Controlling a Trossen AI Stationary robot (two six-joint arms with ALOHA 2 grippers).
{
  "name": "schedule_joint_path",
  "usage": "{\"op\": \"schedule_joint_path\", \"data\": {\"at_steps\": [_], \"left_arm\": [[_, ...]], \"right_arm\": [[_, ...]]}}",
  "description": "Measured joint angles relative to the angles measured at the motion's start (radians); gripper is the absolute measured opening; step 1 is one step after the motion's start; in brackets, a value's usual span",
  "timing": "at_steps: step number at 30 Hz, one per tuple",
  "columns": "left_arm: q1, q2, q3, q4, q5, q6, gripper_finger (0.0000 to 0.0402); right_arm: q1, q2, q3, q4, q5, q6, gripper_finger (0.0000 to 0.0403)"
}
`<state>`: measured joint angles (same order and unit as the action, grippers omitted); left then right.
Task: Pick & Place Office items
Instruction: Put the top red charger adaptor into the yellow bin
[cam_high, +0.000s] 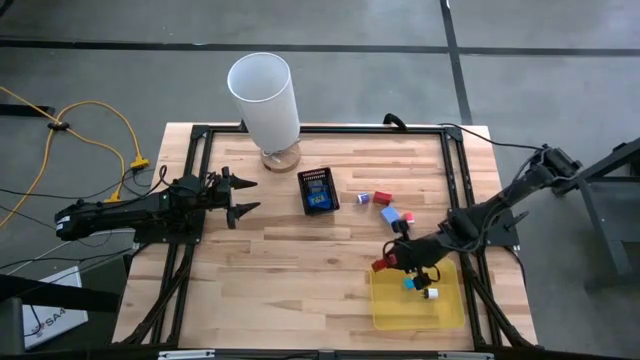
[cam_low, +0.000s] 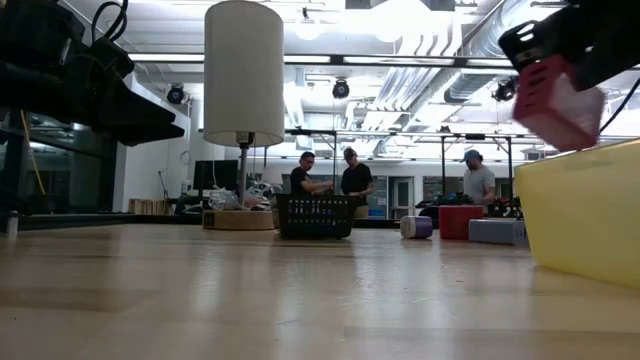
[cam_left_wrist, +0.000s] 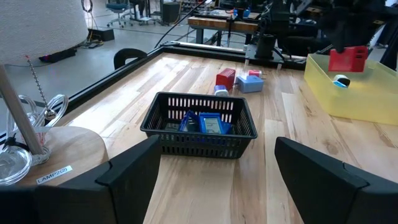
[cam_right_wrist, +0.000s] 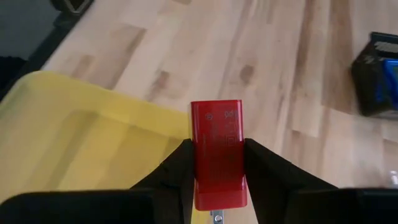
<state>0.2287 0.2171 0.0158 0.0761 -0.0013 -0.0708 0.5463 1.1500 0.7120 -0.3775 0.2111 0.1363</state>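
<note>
My right gripper (cam_high: 393, 260) is shut on a red block (cam_right_wrist: 217, 149) and hangs over the far left corner of the flat yellow tray (cam_high: 445, 310). Two small white and teal pieces (cam_high: 420, 288) lie in the tray. A purple piece (cam_high: 362, 200), a red block (cam_high: 381, 197), a pale blue block (cam_high: 390, 214) and a small red piece (cam_high: 407, 216) rest on the table beyond the tray. Blue pieces lie in the black mesh box (cam_high: 318, 191). My left gripper (cam_high: 250, 196) waits open at the table's left, pointing at the box. My right gripper pinches the red block by its two long sides (cam_right_wrist: 198, 163) between its two fingers. The fingers slant down from the table's right and lie along the block, whose free end (cam_right_wrist: 216, 115) sticks out past them. The block is lifted clear, above the tray's rim (cam_right_wrist: 155, 115).
A white lamp (cam_high: 262, 95) stands on a round wooden base at the table's far edge, left of the mesh box. A black frame (cam_high: 300, 130) runs around the tabletop. Bare wood lies between the box and the tray. People stand in the room far behind the table.
</note>
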Motion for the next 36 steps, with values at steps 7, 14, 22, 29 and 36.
{"op": "schedule_joint_path", "data": {"at_steps": [7,14,22,29,36], "left_arm": [[0.0,0.0,0.0,0.0,0.0,0.0,0.0308],[0.0,0.0,0.0,0.0,0.0,0.0,0.0308],[0.0,0.0,0.0,0.0,0.0,0.0,0.0308],[0.0,0.0,0.0,0.0,0.0,0.0,0.0308],[0.0,0.0,0.0,0.0,0.0,0.0,0.0308]], "right_arm": [[0.086,0.0,0.0,0.0,0.0,0.047,0.0106],[0.165,0.0,0.0,0.001,-0.003,0.081,0.0106],[0.189,0.0,0.0,0.016,0.0,0.083,0.0106],[0.185,0.038,0.001,0.016,0.0,0.083,0.0106],[0.185,0.101,0.001,0.016,-0.001,0.083,0.0106]]}}
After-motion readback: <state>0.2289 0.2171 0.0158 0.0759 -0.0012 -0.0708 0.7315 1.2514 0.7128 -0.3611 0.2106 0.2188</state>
